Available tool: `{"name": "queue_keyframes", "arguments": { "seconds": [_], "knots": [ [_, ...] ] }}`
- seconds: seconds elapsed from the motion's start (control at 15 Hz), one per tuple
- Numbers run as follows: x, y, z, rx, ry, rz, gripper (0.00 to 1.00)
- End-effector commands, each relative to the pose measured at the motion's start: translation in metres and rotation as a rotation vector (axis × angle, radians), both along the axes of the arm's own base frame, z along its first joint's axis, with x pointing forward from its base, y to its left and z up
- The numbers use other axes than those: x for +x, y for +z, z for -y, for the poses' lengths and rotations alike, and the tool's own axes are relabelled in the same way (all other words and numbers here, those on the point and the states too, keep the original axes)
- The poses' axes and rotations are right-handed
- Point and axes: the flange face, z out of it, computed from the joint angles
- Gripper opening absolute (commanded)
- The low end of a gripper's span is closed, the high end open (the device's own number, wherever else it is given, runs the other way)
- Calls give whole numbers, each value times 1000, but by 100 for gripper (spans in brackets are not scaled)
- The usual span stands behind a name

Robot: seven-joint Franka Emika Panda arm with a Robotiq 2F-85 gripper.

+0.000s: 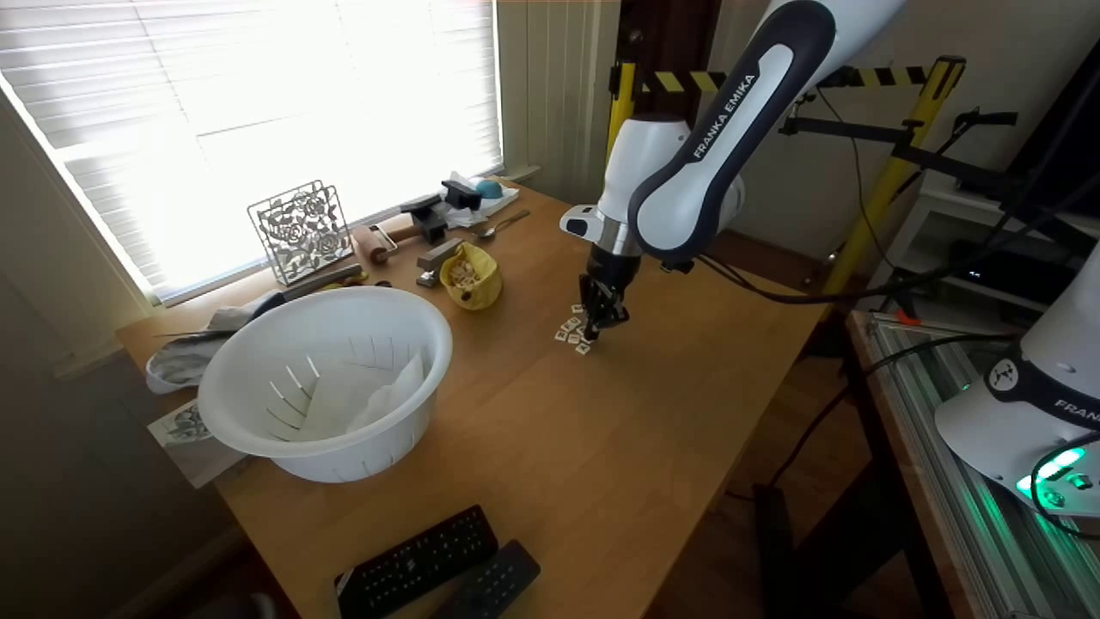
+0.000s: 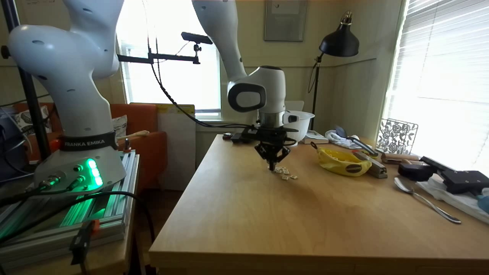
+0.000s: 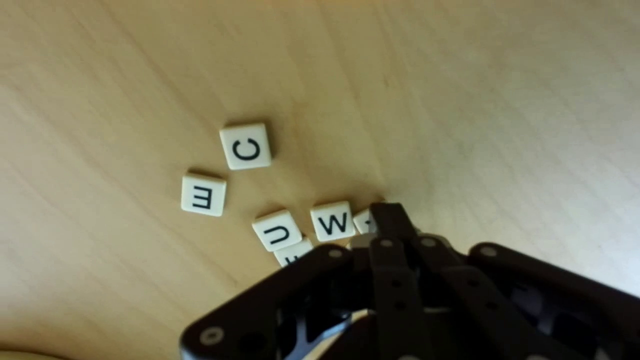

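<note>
Claw (image 3: 395,219), pinched together, stands by tiles (image 3: 332,221); only the wrist view resolves the C tile (image 3: 245,146).

Bare wood spreads out all around the pincer (image 2: 272,167), that's the surface (image 2: 305,229), and right by the fingertips it's a huddle of white letter tiles (image 3: 333,221), C, E and U among them, face up! Near the pincer sits a yellow pouch (image 2: 342,163). Farther from it, a white slotted bowl (image 1: 395,440). Well apart from the pincer, two black remotes (image 1: 417,563), a spoon (image 2: 412,192) and a rose-patterned metal rack (image 2: 397,136).
</note>
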Motion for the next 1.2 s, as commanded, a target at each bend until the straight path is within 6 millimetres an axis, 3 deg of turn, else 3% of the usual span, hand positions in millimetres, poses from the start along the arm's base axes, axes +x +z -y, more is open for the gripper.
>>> {"name": "queue_keyframes", "arguments": {
  "seconds": [0.0, 0.6, 1.13],
  "knots": [
    [-7, -6, 5, -12, -10, -48, 0],
    [-17, -6, 15, -65, -24, -125, 0],
    [-12, -10, 17, -78, -300, -126, 0]
  ]
}}
